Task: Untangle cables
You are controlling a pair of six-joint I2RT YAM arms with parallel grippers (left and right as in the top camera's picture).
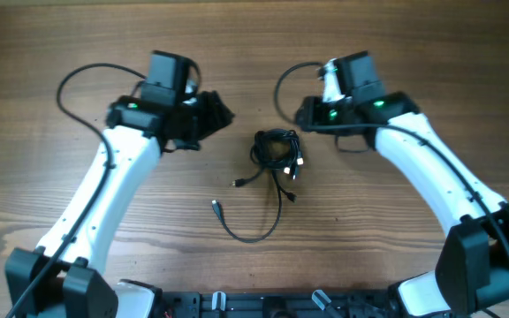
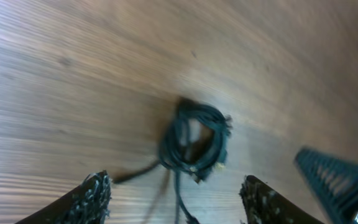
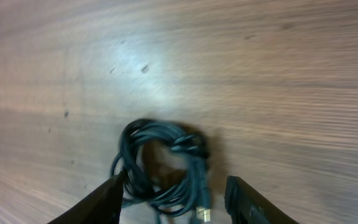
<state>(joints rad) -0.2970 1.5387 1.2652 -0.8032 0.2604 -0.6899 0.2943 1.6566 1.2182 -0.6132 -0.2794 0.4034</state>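
Observation:
The cables (image 1: 276,150) lie bunched in a small coil at the table's middle, with loose ends trailing toward the front, one in a curved loop (image 1: 250,231). My left gripper (image 1: 212,113) is open and empty, left of the coil. My right gripper (image 1: 306,113) is open and empty, right of and behind the coil. In the left wrist view the coil (image 2: 194,142) lies ahead of the open fingers (image 2: 176,199). In the right wrist view the coil (image 3: 163,165) lies between the open fingertips (image 3: 174,196), with a silvery plug at the bottom edge.
The wooden table (image 1: 414,53) carries only the cables. Thicker black arm wires loop beside each wrist (image 1: 78,75). A dark ridged part (image 2: 344,177) of the other arm shows at the right of the left wrist view.

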